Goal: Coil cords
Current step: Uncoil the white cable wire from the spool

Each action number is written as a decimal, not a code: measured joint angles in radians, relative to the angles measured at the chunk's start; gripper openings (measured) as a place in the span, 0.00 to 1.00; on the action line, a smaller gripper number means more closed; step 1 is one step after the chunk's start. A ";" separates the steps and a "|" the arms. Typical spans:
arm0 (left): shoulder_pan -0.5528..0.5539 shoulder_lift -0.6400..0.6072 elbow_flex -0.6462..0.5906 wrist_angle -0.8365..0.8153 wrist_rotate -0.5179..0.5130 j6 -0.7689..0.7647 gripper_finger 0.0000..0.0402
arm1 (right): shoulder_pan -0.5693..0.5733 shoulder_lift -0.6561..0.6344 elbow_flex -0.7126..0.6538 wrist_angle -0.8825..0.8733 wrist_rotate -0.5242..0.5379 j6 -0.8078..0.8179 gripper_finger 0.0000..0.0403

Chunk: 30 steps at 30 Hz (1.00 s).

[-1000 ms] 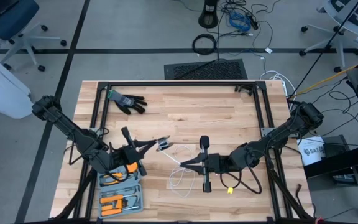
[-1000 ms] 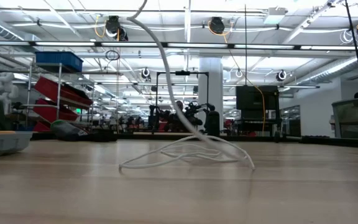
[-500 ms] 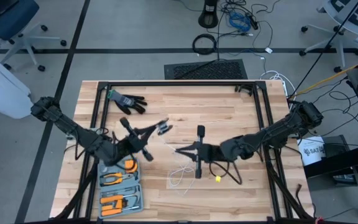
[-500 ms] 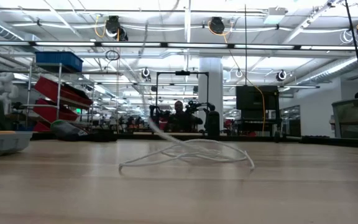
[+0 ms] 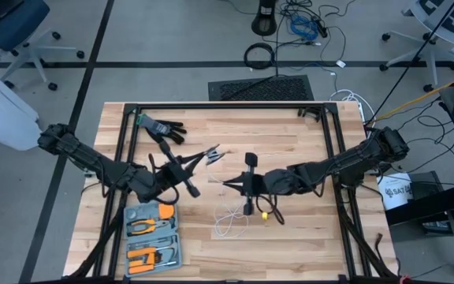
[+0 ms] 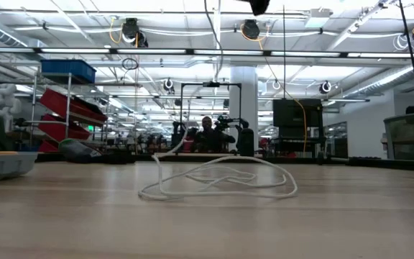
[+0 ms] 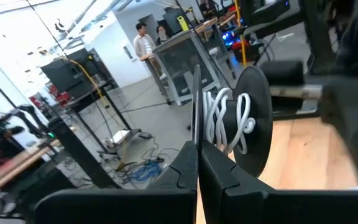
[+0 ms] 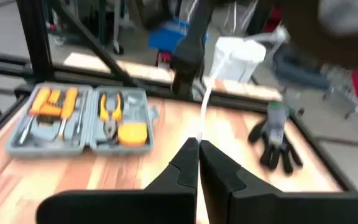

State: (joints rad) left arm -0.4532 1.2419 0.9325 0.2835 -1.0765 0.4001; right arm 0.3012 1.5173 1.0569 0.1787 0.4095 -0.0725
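Cords: thin white cord (image 5: 231, 221), string-fine, lying in loose loops on the wooden table (image 5: 290, 134) just near of centre.

High view. One strand rises from the loops toward the two grippers above mid-table. Left gripper (image 5: 213, 152) reaches in from the left, fingers pressed together on a small spool (image 5: 210, 155) of wound cord. Right gripper (image 5: 228, 184) reaches in from the right, fingers pressed together on the white strand, just right of and near the left gripper. Black glove (image 5: 161, 128) lies at the far left of the table. Grey tool case (image 5: 151, 241) with orange-handled tools lies open at the near left.

Low view. Cord (image 6: 218, 178) shows as several flat, overlapping pale loops on the tabletop, with one strand climbing in bends out of the top of the view. A person shows far off in the room behind.

Left wrist view. Fingers (image 7: 179, 177) are closed on the spool (image 7: 232, 121): two black discs with white cord wound in uneven turns between them. Two persons stand far off in the room.

Right wrist view. Fingers (image 8: 182, 165) are closed together, pinching the white strand (image 8: 202, 112), which runs in a slack curve away to the blurred spool. Tool case (image 8: 79, 121) and glove (image 8: 277, 140) lie on the table beyond.
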 joint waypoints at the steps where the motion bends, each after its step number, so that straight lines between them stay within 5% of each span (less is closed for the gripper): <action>1: -0.004 0.000 0.000 0.000 0.001 -0.018 0.00 | 0.000 0.000 0.000 -0.021 0.000 0.016 0.00; 17: -0.093 0.000 0.000 -0.086 0.392 -0.289 0.00 | 0.043 0.000 0.000 -0.388 0.015 0.377 0.00; 30: -0.109 0.000 0.000 -0.231 0.394 -0.292 0.00 | 0.095 -0.001 0.000 -0.451 0.030 0.349 0.28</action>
State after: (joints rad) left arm -0.5625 1.2419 0.9325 0.0523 -0.6823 0.1083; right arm 0.3964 1.5166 1.0569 -0.2722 0.4396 0.2763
